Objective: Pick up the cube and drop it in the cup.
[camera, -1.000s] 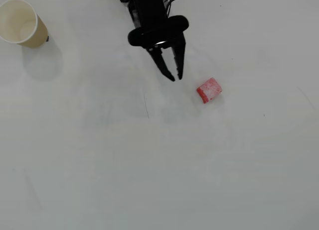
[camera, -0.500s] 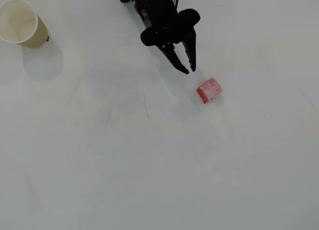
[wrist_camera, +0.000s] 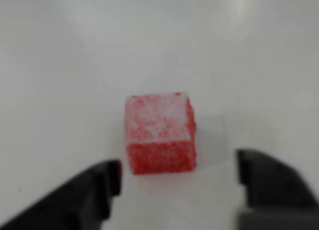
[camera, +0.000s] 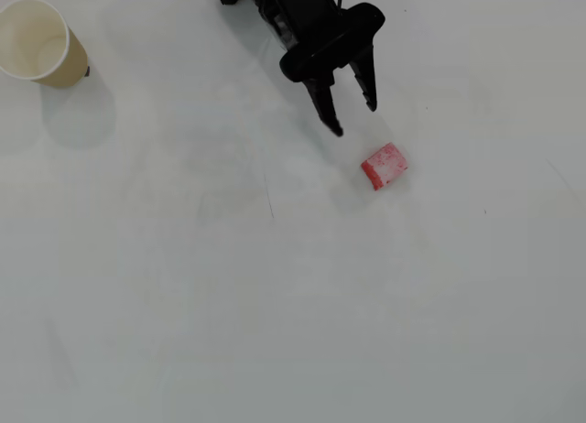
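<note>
The cube (camera: 385, 165) is a small red block with whitish worn faces, lying on the white table right of centre in the overhead view. My black gripper (camera: 354, 117) is open just above-left of it, not touching. In the wrist view the cube (wrist_camera: 159, 133) sits on the table just beyond the two spread black fingertips (wrist_camera: 104, 182), lined up with the gap between them; the gripper (wrist_camera: 177, 177) is empty. The beige cup (camera: 41, 43) stands upright at the far top left of the overhead view, cream inside, empty.
The white table (camera: 275, 304) has a faint dark scratch (camera: 269, 201) near the middle. The arm's black body (camera: 284, 2) enters from the top edge.
</note>
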Controlling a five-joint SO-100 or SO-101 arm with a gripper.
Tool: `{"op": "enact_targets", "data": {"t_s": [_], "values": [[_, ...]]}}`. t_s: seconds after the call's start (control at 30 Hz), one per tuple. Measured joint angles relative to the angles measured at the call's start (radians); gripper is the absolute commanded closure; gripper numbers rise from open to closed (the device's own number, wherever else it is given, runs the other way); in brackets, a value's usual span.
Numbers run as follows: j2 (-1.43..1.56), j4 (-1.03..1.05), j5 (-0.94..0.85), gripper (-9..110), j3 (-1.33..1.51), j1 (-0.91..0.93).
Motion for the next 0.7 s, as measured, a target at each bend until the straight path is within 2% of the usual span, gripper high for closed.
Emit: {"op": "enact_targets", "data": {"t_s": [0.43, 0.7], "values": [[-0.003, -0.009, 0.0, 71, 0.0, 0.0], [-0.195, -0.087, 0.0, 71, -0.051, -0.003]]}}
